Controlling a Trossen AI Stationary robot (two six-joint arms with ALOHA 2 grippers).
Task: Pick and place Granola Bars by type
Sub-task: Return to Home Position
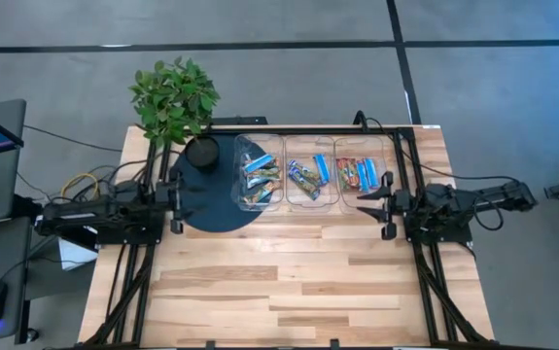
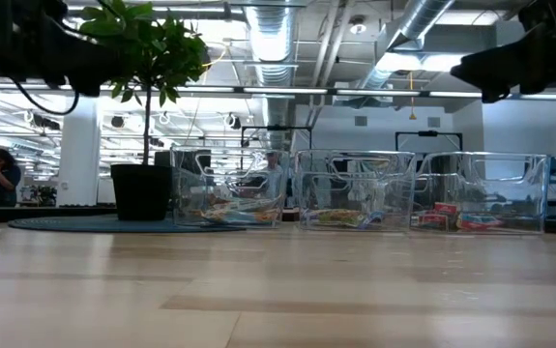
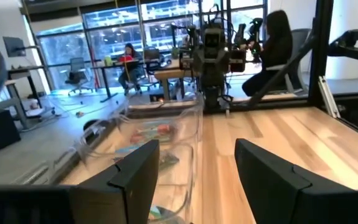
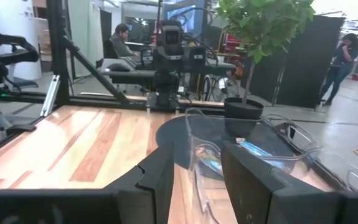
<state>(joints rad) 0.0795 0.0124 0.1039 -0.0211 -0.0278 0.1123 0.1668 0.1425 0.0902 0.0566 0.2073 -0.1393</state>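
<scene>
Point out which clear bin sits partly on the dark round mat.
The leftmost bin, beside the potted plant; the middle bin and right bin stand on bare wood.

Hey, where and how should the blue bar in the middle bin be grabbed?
Pinch the blue bar across its narrow width near mid-length, coming straight down from above. It seems to lie flat in the middle bin, whose clear walls block a sideways approach. The open right gripper waits nearest.
</scene>
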